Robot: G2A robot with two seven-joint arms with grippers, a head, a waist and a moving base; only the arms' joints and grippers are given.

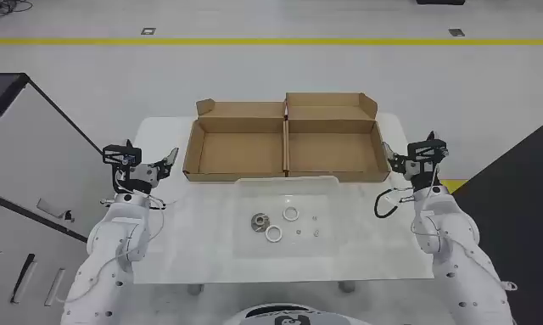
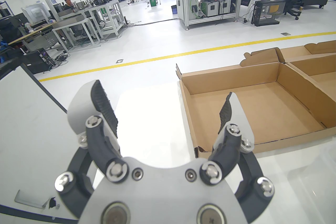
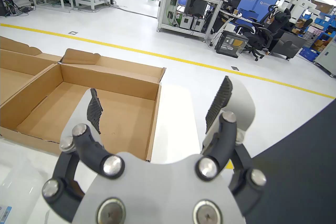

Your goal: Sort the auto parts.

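Left end effector (image 2: 162,89) and right end effector (image 3: 159,84) were found wide open and empty at opposite ends of the cardboard boxes (image 1: 242,152); auto parts (image 1: 258,221) were noted near their robot-facing side.

Specks (image 1: 316,233) by the rings (image 1: 291,213): too small for me to name. My left wrist view cuts off the right box (image 2: 319,66).

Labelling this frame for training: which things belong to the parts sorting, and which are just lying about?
Job: grey metal part, white rings, small bits, clear tray, cardboard boxes.
Lying about: white board, dark panel, yellow floor line.
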